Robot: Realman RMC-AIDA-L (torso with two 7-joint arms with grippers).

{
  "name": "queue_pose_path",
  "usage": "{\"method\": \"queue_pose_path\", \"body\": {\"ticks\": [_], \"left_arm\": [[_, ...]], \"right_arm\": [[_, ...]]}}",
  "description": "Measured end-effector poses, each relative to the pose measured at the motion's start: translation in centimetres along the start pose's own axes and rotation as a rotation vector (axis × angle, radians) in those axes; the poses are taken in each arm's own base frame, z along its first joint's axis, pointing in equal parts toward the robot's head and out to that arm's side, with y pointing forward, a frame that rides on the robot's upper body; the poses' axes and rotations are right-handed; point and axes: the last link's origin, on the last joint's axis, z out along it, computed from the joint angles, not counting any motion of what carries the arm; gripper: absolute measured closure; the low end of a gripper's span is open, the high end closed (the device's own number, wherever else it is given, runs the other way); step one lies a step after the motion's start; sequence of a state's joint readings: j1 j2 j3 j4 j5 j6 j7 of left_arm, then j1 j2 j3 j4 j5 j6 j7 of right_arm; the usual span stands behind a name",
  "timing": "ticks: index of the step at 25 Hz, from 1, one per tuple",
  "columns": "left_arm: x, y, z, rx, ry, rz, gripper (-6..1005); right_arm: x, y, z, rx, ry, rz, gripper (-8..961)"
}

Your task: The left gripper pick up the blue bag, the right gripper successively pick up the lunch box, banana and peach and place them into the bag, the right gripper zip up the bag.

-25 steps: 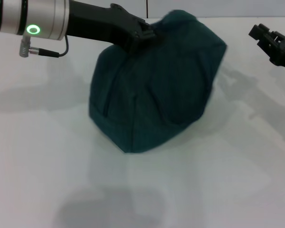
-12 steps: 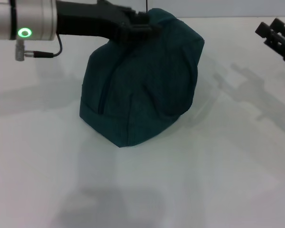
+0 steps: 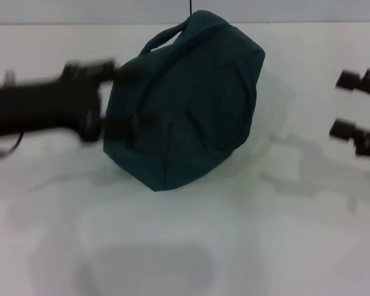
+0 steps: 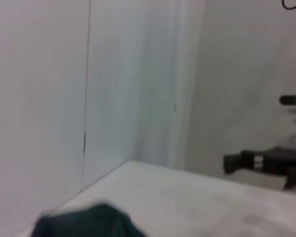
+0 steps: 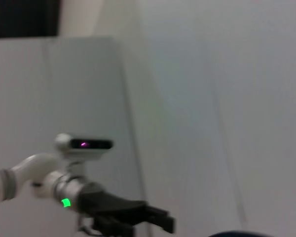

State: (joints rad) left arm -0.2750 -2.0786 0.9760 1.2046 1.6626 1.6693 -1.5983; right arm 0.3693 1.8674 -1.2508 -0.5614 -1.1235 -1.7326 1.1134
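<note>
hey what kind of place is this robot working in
Probably a lab or test room: a bare white table holding just the blue bag, plain white walls, and the left gripper and right gripper alongside.

The head camera looked down from above onto the white table [image 3: 185, 246]; the left wrist camera faced level across it, catching the right gripper [image 4: 266, 163] far off; the right wrist camera looked back at the left gripper [image 5: 138, 217] likewise.

Blue bag [image 3: 191, 105] mid-table [image 3: 172, 246]; left gripper [image 3: 120, 102] apparently against its left side; right gripper [image 3: 351, 105] well right.
</note>
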Motion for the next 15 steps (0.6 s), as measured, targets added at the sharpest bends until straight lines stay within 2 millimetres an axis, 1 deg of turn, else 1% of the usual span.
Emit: {"method": "queue_pose_path", "body": {"ticks": [1,2,4,7,10,13,15], "left_arm": [[-0.9,0.3,-0.4,0.009,-0.003,0.005,229],[-2.5,0.8,-1.0,0.021,-0.011,-0.001,218],[-4.7,1.5,-1.6,0.032,-0.025,-0.031,197],[-7.6,2.4,-2.1,0.039,-0.06,-0.085,197],[-9.7,3.3,-2.9,0.06,-0.075,-0.11,197],[-11.5,4.2,-3.6,0.079,-0.08,-0.121,197],[-12.2,4.6,-4.0,0.09,-0.08,-0.12,196]], "right_arm": [[0.2,0.3,0.0,-0.009,0.011,-0.002,67],[0.7,0.9,0.1,-0.021,0.028,-0.002,67],[2.0,1.8,0.4,-0.034,0.06,0.012,67],[4.5,3.2,0.9,-0.033,0.116,0.034,68],[7.1,4.4,1.2,0.008,0.178,0.045,68],[8.9,5.1,1.1,0.04,0.224,0.06,68],[9.6,5.4,0.8,0.055,0.232,0.074,68]]}}
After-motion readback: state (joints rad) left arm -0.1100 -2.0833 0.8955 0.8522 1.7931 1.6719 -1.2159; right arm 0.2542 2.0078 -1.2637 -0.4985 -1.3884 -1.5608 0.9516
